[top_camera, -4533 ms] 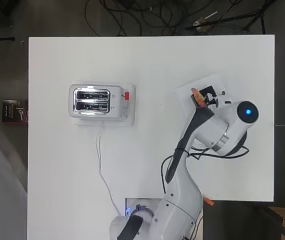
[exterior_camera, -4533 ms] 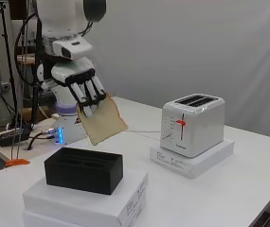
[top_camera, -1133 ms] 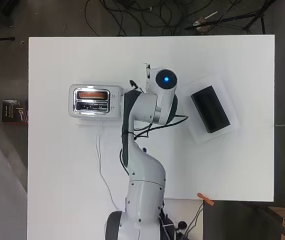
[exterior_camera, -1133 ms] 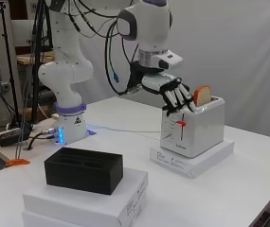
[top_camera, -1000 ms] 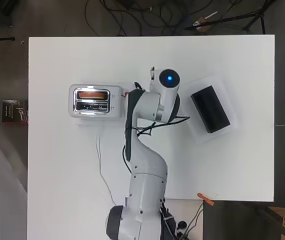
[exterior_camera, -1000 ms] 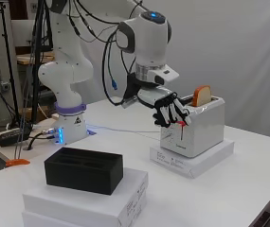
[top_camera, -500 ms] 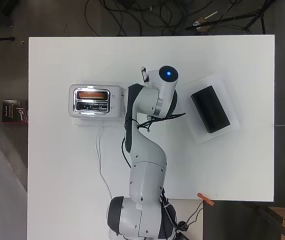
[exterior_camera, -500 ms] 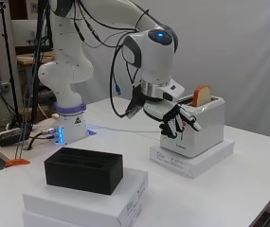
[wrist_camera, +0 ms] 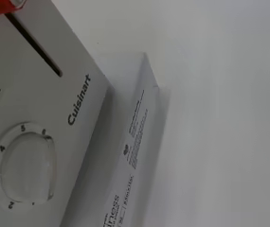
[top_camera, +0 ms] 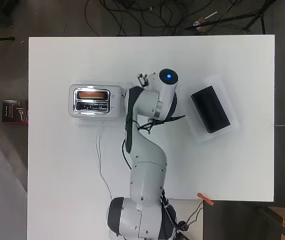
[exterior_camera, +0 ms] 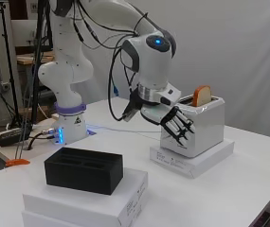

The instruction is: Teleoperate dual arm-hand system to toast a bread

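Just beyond the fingertips of the hand (exterior_camera: 176, 124) stood the front face of the toaster (exterior_camera: 200, 126), raised on a flat white box (exterior_camera: 191, 160). The fingers were partly curled and spread, and enclosed nothing; whether they touched the toaster face cannot be told from the side view. Behind and above the fingers, the bread slice (exterior_camera: 201, 95) stood upright in one slot, its upper part still proud of the toaster top, which suggests the carriage had not been lowered. In the overhead view the slice (top_camera: 93, 94) filled the slot farther from the arm's base. In the wrist view, the red lever (wrist_camera: 1, 6) sat at the top of its dark track, with a round dial (wrist_camera: 23, 170) farther down the same face. The hand was probably placed here to press that lever down. Well in front of the hand in the side view, a black tray (exterior_camera: 84, 169) rested on a second white box (exterior_camera: 89, 198).
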